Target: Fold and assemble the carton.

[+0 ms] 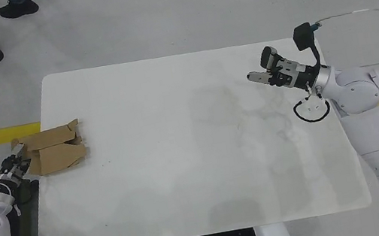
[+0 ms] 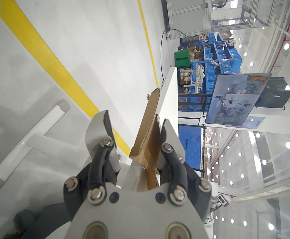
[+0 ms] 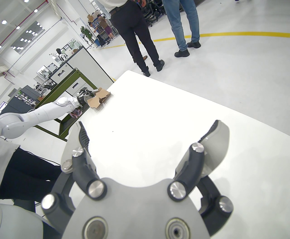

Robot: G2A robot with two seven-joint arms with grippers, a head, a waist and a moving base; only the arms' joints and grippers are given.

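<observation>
On the white table (image 1: pixel 205 161) the carton (image 1: pixel 53 148) lies partly opened up and unassembled, its edge between the spread fingers of my left gripper (image 2: pixel 136 123), touching one. My right gripper (image 3: pixel 148 129), fingers apart and empty, sits well apart from it. I judge that all the folding is yet to do.

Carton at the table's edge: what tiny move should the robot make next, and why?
Probably close the left end effector on the carton. The carton is partly opened up, overhanging the table edge, with a flap between that end effector's open jaws, not yet pinched. The right end effector hangs open far across the table, so it can't help yet.
</observation>
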